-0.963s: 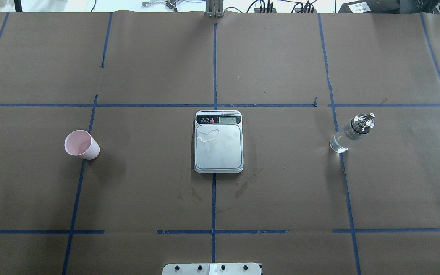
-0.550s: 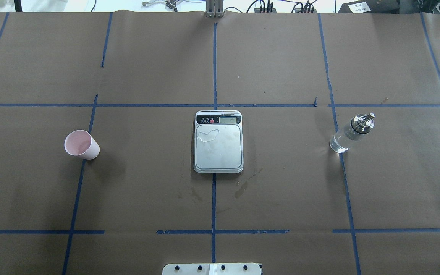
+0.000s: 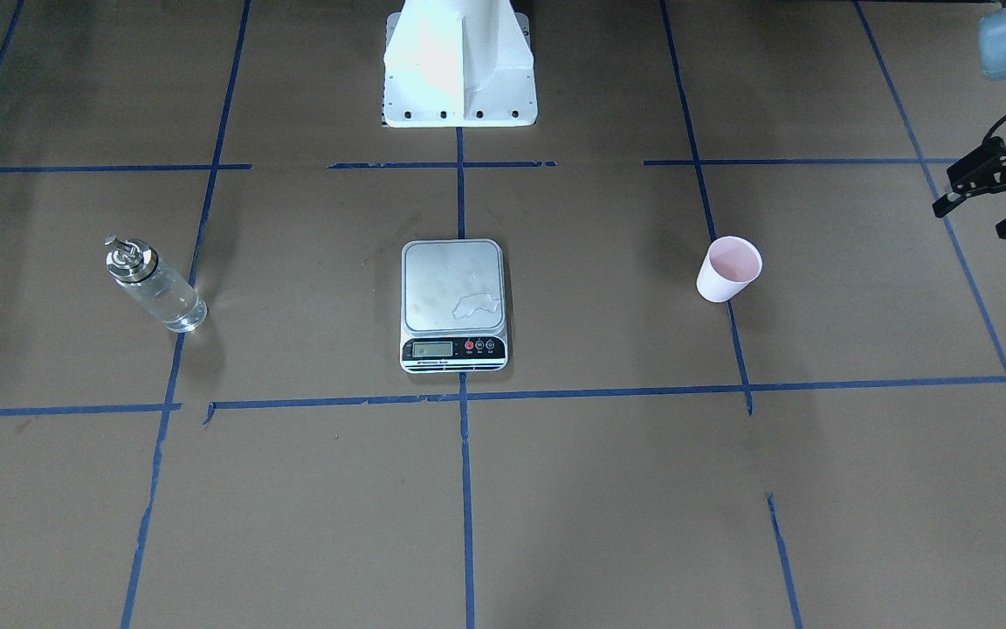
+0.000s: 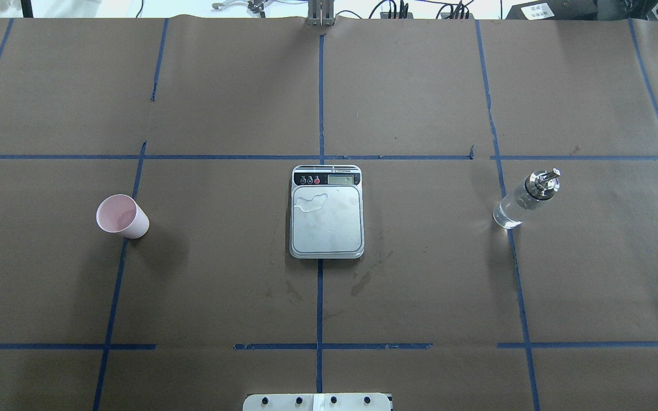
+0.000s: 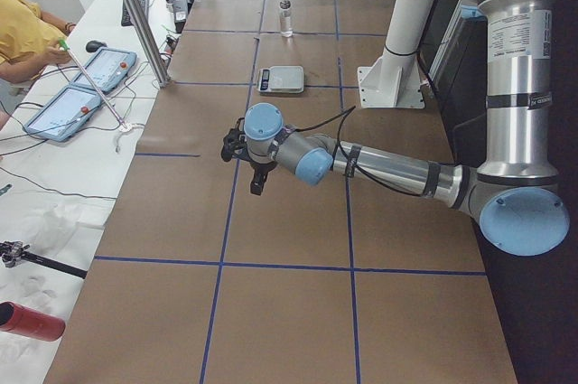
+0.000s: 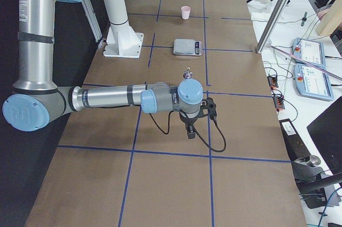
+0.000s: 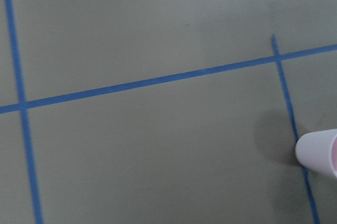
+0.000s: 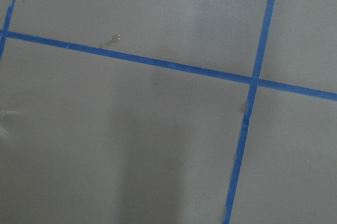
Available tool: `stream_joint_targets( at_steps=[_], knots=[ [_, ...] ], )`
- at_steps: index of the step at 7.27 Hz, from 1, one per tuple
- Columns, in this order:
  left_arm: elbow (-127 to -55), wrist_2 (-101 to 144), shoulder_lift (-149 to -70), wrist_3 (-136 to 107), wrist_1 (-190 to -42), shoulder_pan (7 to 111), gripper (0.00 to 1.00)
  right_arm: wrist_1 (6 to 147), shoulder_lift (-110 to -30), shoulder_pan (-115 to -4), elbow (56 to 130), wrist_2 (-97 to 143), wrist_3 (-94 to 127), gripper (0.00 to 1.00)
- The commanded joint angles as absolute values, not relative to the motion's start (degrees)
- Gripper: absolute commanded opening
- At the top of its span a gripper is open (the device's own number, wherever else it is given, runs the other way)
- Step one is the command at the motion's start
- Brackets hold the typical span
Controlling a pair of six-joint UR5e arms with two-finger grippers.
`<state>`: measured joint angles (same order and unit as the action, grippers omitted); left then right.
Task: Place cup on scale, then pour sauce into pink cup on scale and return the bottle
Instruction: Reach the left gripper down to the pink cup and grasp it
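Observation:
The pale pink cup [image 4: 121, 216] stands upright on the table at the left, apart from the scale; it also shows in the front view [image 3: 728, 269] and at the right edge of the left wrist view [image 7: 318, 153]. The silver scale [image 4: 327, 220] sits in the middle with nothing on it but a small clear puddle [image 4: 311, 201]. The glass bottle [image 4: 525, 198] with clear sauce and a silver pourer cap stands at the right. My left gripper [image 3: 973, 220] hovers open and empty, well outboard of the cup. My right gripper [image 6: 189, 125] shows only in the right side view, near the bottle [image 6: 187, 73]; it is open and empty.
Brown paper with blue tape lines covers the table [image 4: 420, 285]. The white robot base [image 3: 459, 65] stands at the near edge. Damp stains [image 4: 360, 282] mark the paper by the scale. An operator [image 5: 27, 36] and tablets [image 5: 86, 86] are beyond the far edge.
The cup, scale and bottle have not moved. A dark sliver has come in at the overhead view's left edge, a little higher up than the cup.

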<state>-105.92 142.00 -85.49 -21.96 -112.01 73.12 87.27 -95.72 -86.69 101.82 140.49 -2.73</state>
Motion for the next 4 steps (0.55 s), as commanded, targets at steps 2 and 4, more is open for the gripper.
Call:
stream_joint_targets(
  at_steps=[2, 4],
  knots=[
    [-105.73, 139.33, -88.84, -28.03, -115.66, 65.51, 1.00, 87.19, -95.63, -86.66, 101.86, 140.71, -2.90, 1.00],
    [-105.64, 136.42, -89.99, -38.07, -115.66, 61.55, 1.00, 87.19, -95.01, -86.57, 101.78, 141.15, -2.90, 1.00]
  ],
)
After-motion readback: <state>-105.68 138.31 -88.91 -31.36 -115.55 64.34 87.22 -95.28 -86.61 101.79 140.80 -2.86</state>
